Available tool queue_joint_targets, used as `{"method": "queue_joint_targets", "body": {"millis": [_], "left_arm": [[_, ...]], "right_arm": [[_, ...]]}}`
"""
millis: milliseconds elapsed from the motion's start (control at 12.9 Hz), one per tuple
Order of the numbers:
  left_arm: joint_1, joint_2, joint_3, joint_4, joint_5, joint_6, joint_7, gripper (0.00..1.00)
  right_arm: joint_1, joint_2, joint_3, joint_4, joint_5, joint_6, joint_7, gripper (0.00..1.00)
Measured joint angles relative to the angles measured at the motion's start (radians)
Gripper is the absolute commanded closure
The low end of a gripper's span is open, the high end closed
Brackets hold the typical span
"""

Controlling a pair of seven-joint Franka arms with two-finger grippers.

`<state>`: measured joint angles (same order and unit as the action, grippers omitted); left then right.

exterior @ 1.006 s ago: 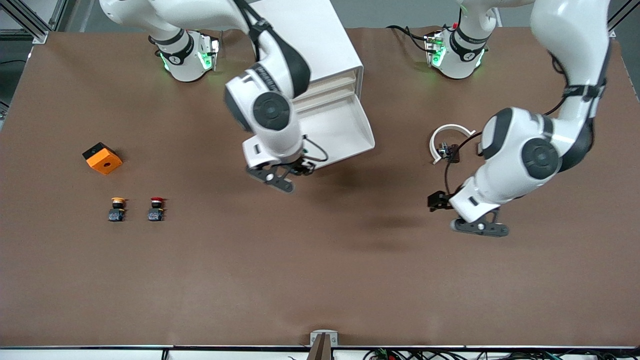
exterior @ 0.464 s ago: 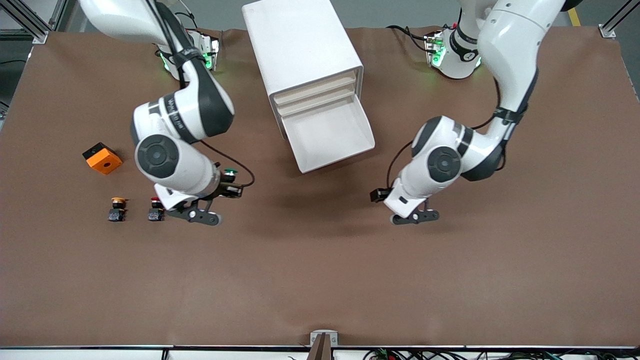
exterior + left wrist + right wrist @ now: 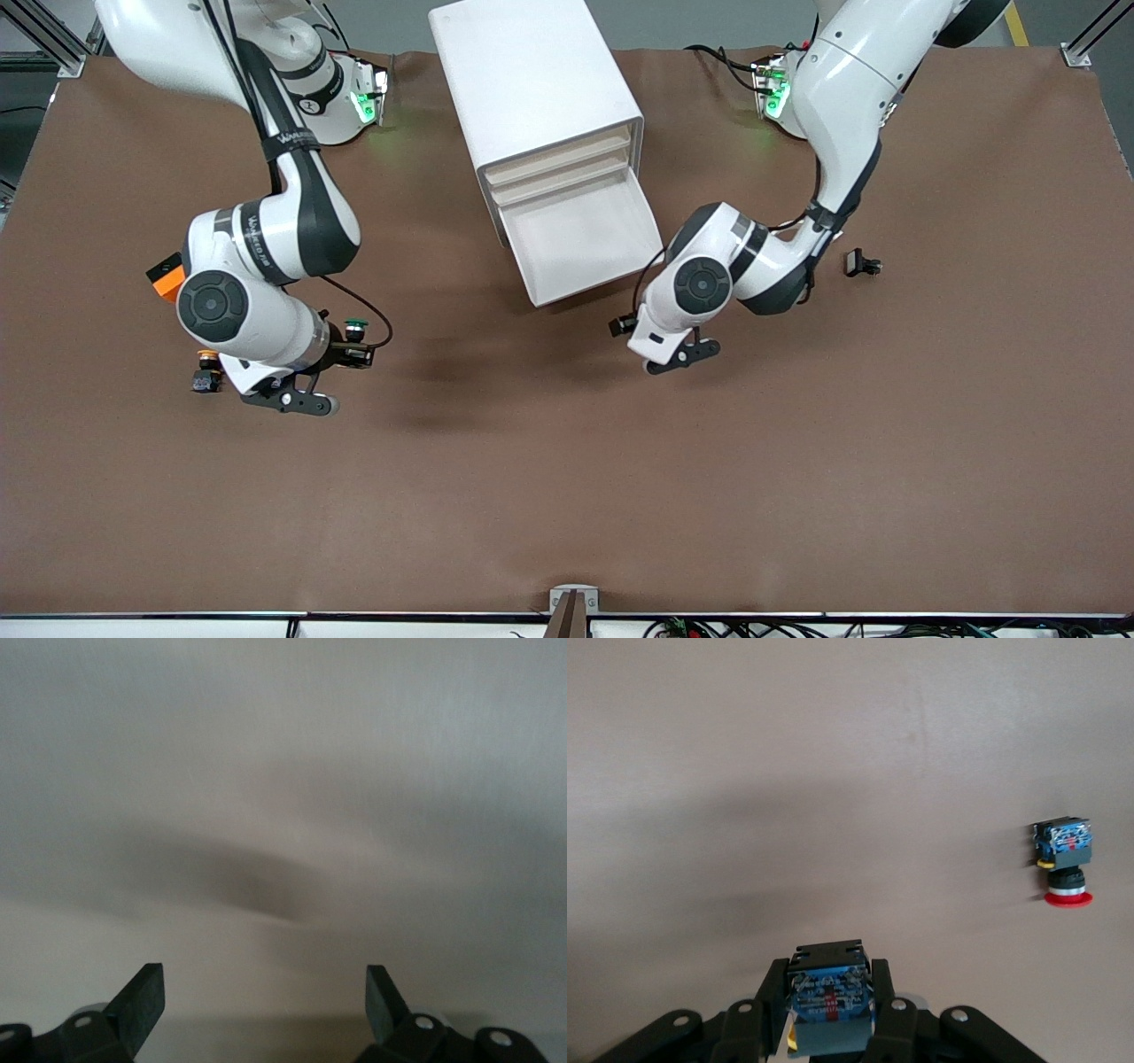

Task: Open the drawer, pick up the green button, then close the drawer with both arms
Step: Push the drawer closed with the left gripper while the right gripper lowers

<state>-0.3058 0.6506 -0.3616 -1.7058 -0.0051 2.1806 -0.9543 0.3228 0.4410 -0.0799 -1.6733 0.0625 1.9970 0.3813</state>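
Observation:
The drawer (image 3: 580, 232), lowest in the white cabinet (image 3: 532, 80), stands pulled open and looks empty. My right gripper (image 3: 357, 347) is shut on the button (image 3: 356, 325), whose green cap points to the back, over the table toward the right arm's end. In the right wrist view the button's black body with its blue label (image 3: 826, 997) sits clamped in the right gripper (image 3: 827, 967). My left gripper (image 3: 622, 325) hangs open and empty just in front of the drawer's corner. The left wrist view shows only bare table between the spread fingers of the left gripper (image 3: 266, 985).
A red-capped button (image 3: 1065, 861) lies on the table beside the held one; in the front view my right arm hides it. An orange-capped button (image 3: 207, 370) and an orange block (image 3: 164, 276) peek out by that arm. A small black part (image 3: 861, 263) lies toward the left arm's end.
My right arm has swung from the drawer toward the red and orange buttons, carrying the green button. My left arm has moved in toward the front of the open drawer.

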Motion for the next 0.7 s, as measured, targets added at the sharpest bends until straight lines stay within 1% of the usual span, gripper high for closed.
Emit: {"method": "queue_joint_targets", "body": {"millis": [387, 697], "left_arm": [[-0.030, 0.011, -0.057, -0.006, -0.123, -0.107, -0.046, 0.00], [-0.050, 0.017, -0.101, -0.007, -0.175, -0.167, -0.049, 0.00]], "right_arm": [[-0.026, -0.024, 0.000, -0.143, -0.001, 0.159, -0.055, 1.00], [-0.042, -0.027, 0.000, -0.216, -0.014, 0.268, -0.081, 1.00]]}}
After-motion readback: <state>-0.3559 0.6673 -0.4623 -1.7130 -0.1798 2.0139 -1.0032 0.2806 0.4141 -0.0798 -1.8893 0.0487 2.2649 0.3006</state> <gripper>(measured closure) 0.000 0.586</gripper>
